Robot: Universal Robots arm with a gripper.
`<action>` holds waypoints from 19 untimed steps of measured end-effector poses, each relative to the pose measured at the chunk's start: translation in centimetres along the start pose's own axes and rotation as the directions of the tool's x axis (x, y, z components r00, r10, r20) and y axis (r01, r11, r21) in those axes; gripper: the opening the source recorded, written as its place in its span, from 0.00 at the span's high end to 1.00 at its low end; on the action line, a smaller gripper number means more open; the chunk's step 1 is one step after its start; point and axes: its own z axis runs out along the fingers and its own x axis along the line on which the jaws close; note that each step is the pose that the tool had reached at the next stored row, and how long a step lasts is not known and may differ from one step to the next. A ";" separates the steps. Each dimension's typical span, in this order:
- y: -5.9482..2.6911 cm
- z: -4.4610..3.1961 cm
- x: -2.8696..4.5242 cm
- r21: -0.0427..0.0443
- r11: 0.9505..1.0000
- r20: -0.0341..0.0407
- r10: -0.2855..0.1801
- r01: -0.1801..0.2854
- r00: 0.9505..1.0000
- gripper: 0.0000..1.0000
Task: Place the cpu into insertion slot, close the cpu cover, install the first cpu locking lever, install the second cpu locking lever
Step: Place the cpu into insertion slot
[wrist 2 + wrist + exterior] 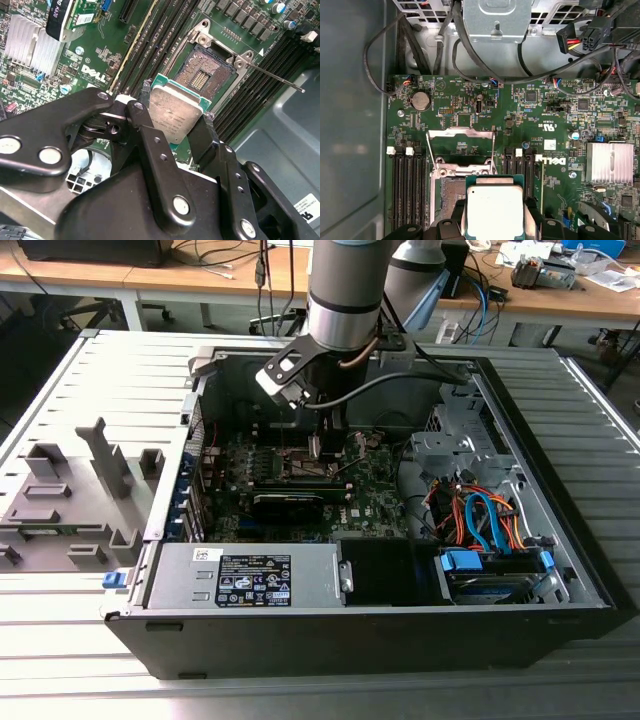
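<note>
My gripper is shut on the cpu, a small square chip with a silver-grey top and green edge, pinched by two opposite edges. It hangs just above and slightly off the insertion slot, whose dark pin field lies bare. In the first wrist view the cpu overlaps one side of the insertion slot. Beyond it the cpu cover is swung open. A thin locking lever sticks out free beside the socket. In the exterior view the gripper reaches down into the open computer case.
Black memory slots flank the socket on both sides. A finned heatsink and a black graphics card sit nearby on the board. The power supply, coloured cables and a grey fixture lie around.
</note>
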 end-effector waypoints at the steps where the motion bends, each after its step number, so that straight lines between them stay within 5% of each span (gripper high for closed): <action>1: 0.00 0.01 0.00 0.000 1.000 0.000 0.000 0.000 1.000 0.46; 19: 0.01 0.37 0.00 0.000 1.000 0.000 0.000 0.000 1.000 0.46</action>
